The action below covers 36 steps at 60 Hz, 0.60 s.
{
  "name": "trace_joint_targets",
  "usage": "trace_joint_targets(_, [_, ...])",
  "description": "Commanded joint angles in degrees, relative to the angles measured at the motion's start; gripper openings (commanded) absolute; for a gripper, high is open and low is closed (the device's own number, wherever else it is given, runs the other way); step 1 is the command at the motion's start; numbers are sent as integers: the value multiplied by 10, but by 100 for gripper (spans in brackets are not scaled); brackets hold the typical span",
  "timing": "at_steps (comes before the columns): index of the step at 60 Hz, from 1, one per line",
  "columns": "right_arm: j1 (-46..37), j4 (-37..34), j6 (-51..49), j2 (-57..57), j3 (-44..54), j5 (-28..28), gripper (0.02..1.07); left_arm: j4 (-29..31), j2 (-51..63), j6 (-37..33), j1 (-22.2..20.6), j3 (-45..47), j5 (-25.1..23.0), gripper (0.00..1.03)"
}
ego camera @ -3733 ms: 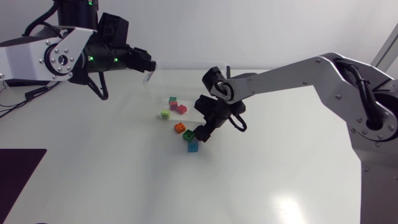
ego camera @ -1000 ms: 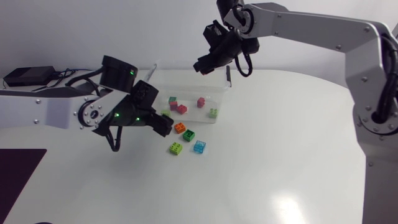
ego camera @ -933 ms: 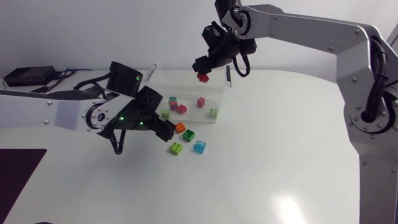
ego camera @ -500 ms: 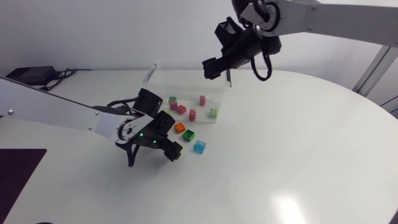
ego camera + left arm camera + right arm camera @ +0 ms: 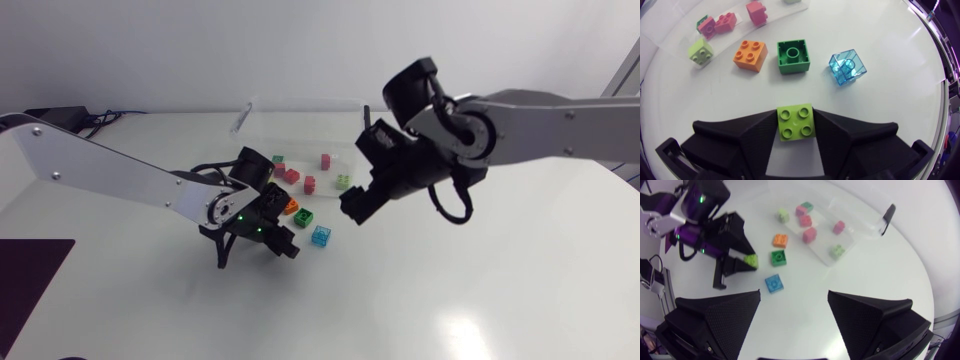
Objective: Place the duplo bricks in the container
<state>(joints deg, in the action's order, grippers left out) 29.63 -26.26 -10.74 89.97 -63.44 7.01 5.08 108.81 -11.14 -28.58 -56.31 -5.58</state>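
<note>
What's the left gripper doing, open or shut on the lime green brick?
Shut on it: both fingers of the left gripper touch the lime green brick from opposite sides.

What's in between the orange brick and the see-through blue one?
A dark green brick sits between the orange brick and the blue brick, touching neither. The left wrist view shows this best.

From above, the left pincer (image 5: 284, 244) hides the lime brick (image 5: 796, 121) it grips, and the left wrist view's edge cuts off the clear container (image 5: 677, 37) and a pale green brick (image 5: 792, 1).
</note>
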Motion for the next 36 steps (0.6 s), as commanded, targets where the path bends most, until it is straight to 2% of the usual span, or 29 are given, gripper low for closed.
trace_joint_targets(1, [8, 21, -16, 11, 28, -5, 100, 17, -40, 12, 12, 2, -8, 23])
trace_joint_targets(19, [24, 52, -61, 126, 6, 13, 100, 105, -180, 9, 54, -38, -33, 22])
trace_joint_targets(36, [47, 49, -70, 207, -51, 18, 99, 114, -206, 27, 88, -136, -44, 22])
